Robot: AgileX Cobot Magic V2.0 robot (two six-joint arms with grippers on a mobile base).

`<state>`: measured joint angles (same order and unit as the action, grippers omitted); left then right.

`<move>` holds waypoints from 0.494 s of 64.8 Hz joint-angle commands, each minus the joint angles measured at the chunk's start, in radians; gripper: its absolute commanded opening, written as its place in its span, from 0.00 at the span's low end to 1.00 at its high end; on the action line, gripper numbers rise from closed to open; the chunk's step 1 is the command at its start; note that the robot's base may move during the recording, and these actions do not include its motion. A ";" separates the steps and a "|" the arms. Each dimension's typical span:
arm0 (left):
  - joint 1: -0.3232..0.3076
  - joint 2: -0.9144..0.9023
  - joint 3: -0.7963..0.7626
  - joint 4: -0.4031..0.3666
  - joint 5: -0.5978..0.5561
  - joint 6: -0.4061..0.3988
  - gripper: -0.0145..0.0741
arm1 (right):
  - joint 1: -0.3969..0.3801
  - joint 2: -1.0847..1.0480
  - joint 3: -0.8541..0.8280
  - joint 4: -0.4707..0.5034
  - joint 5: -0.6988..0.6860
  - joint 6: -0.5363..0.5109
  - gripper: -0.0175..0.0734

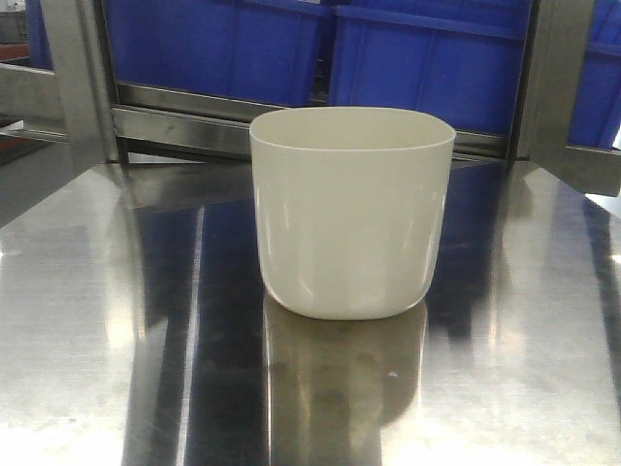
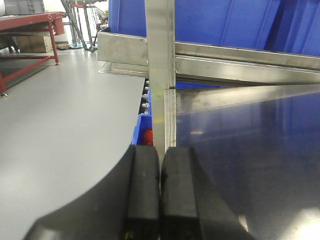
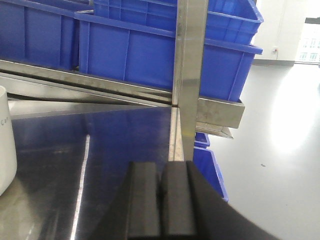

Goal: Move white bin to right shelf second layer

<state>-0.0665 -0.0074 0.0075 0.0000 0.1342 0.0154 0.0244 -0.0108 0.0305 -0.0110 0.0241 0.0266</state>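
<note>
The white bin (image 1: 352,209) stands upright and empty on the steel cart top (image 1: 116,320), in the middle of the front view. Its side also shows at the left edge of the right wrist view (image 3: 5,145). My left gripper (image 2: 160,162) is shut and empty, over the cart's left edge beside an upright steel post (image 2: 160,60). My right gripper (image 3: 160,175) is shut and empty, over the cart's right edge, well to the right of the bin. Neither gripper shows in the front view. The roller shelf level is mostly hidden; a few rollers (image 2: 146,95) show beyond the left post.
Large blue crates (image 1: 427,58) sit on a rack behind a stainless bar (image 1: 184,126) past the cart. More blue crates (image 3: 165,45) fill the right wrist view. Steel posts (image 3: 190,75) stand at the cart's far corners. A red-framed table (image 2: 30,30) stands on the grey floor at left.
</note>
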 commanded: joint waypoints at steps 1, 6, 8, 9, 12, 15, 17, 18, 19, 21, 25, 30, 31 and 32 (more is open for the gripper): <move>-0.002 -0.016 0.037 0.000 -0.086 -0.003 0.26 | -0.004 -0.020 -0.017 -0.013 -0.087 -0.001 0.25; -0.002 -0.016 0.037 0.000 -0.086 -0.003 0.26 | -0.004 -0.020 -0.017 -0.013 -0.087 -0.001 0.25; -0.002 -0.016 0.037 0.000 -0.086 -0.003 0.26 | -0.004 -0.020 -0.017 -0.013 -0.087 -0.001 0.25; -0.002 -0.016 0.037 0.000 -0.086 -0.003 0.26 | -0.004 -0.020 -0.017 -0.013 -0.087 -0.001 0.25; -0.002 -0.016 0.037 0.000 -0.086 -0.003 0.26 | -0.004 -0.020 -0.017 -0.013 -0.087 -0.001 0.25; -0.002 -0.016 0.037 0.000 -0.086 -0.003 0.26 | -0.004 -0.020 -0.017 -0.013 -0.087 -0.001 0.25; -0.002 -0.016 0.037 0.000 -0.086 -0.003 0.26 | -0.004 -0.020 -0.017 -0.013 -0.087 -0.001 0.25; -0.002 -0.016 0.037 0.000 -0.086 -0.003 0.26 | -0.004 -0.020 -0.017 -0.013 -0.087 -0.001 0.25; -0.002 -0.016 0.037 0.000 -0.086 -0.003 0.26 | -0.004 -0.020 -0.017 -0.013 -0.087 -0.001 0.25; -0.002 -0.016 0.037 0.000 -0.086 -0.003 0.26 | -0.004 -0.020 -0.017 -0.013 -0.087 -0.001 0.25; -0.002 -0.016 0.037 0.000 -0.086 -0.003 0.26 | -0.004 -0.020 -0.017 -0.013 -0.087 -0.001 0.25; -0.002 -0.016 0.037 0.000 -0.086 -0.003 0.26 | -0.004 -0.020 -0.017 -0.013 -0.087 -0.001 0.25; -0.002 -0.016 0.037 0.000 -0.086 -0.003 0.26 | -0.004 -0.020 -0.017 -0.013 -0.087 -0.001 0.25; -0.002 -0.016 0.037 0.000 -0.086 -0.003 0.26 | -0.004 -0.020 -0.017 -0.013 -0.087 -0.001 0.25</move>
<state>-0.0665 -0.0074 0.0075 0.0000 0.1342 0.0154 0.0244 -0.0108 0.0305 -0.0110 0.0241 0.0266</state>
